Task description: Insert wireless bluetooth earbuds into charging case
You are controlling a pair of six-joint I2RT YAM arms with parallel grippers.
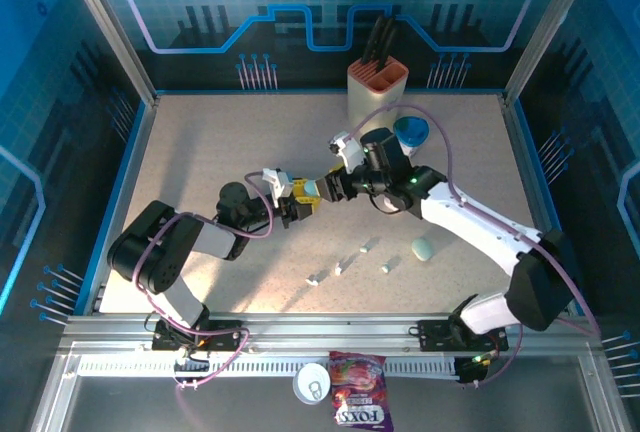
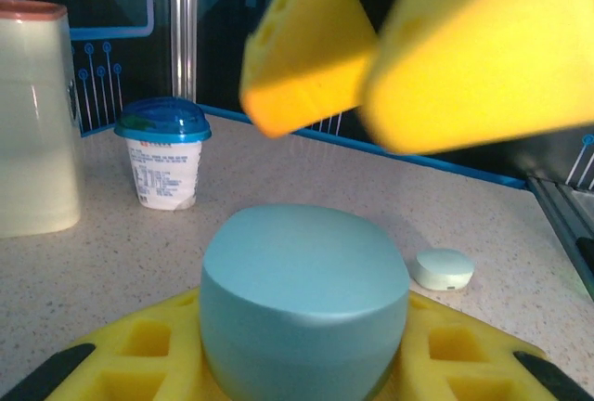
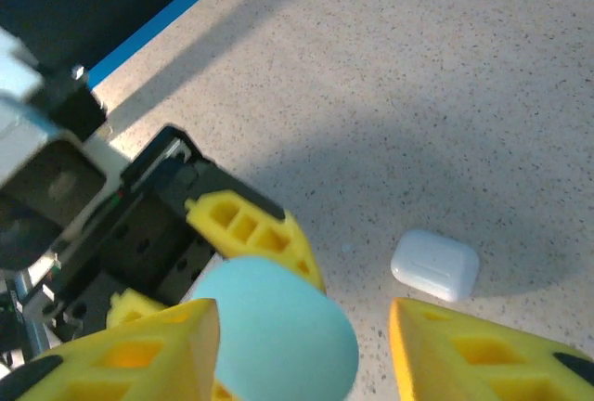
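Observation:
The pale blue charging case point(image 2: 304, 299) is held above the table, my left gripper point(image 2: 304, 331) shut on it with a yellow finger on each side. In the top view that case point(image 1: 312, 188) sits between the left gripper point(image 1: 300, 199) and the right gripper point(image 1: 331, 188), which face each other tip to tip. My right gripper point(image 3: 302, 317) is open just above the case, not around it. Several tiny white earbuds point(image 1: 340, 267) lie scattered on the table nearer the front.
A white closed case point(image 3: 434, 264) lies on the table under the right gripper. A pale green case point(image 1: 423, 248) lies right of the earbuds. A knife block point(image 1: 377, 87) and a blue-lidded cup point(image 1: 411, 132) stand at the back. A snack packet point(image 1: 361, 402) lies off the front edge.

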